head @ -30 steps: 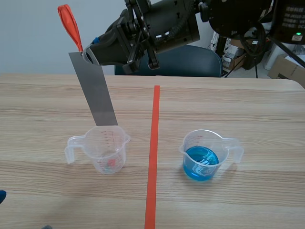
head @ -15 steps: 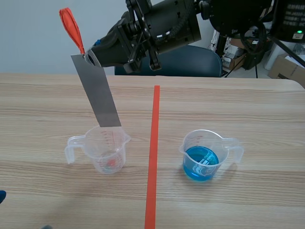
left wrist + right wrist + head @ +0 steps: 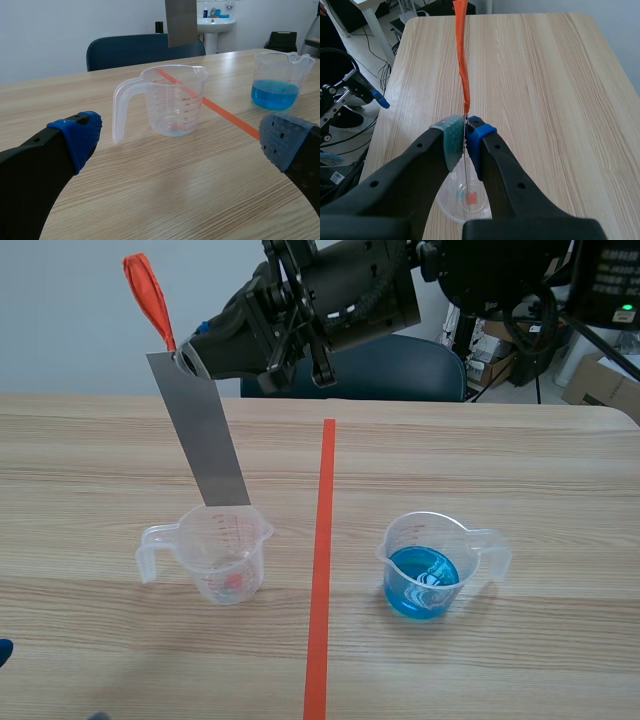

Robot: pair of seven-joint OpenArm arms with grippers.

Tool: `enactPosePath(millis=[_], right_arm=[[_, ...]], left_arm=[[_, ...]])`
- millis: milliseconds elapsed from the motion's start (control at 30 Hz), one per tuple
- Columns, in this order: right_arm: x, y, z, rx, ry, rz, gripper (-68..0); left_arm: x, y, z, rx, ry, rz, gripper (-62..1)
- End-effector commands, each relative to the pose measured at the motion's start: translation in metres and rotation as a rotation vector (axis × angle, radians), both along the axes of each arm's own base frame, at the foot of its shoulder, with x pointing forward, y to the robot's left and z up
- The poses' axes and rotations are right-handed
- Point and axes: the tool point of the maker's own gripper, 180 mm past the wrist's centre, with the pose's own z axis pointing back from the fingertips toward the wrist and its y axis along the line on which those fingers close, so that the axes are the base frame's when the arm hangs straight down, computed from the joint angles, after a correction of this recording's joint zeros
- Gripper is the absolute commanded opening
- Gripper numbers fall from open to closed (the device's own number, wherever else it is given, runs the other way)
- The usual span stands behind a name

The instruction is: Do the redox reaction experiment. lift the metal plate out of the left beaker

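Above red-scaled beaker: metal plate | right jaws clamping it | left jaws apart

Black right arm; left claw's 2 dotted pads, seemingly blue.

We log the metal plate as smooth matt grey sheet metal, and its orange strip as rubbery-looking. Left beaker and right beaker: clear glossy plastic. Table: pale wood grain, smooth, low sheen.
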Motion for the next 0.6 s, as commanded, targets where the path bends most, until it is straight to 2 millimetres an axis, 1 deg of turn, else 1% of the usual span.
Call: enactPosePath(millis=[0,567], right_arm=[[-0.0074,0.0050,0.0029,0.021,0.009,0.023,-64.2],[-0.0075,0.0045,0.0011,0.010,0.010,0.023,-64.2]], left_arm=[[0.0027,0.0037,0.0052,0.001,-0.023,0.002,1.4],[0.0027,0.0037,0.0052,0.001,-0.023,0.002,1.4]])
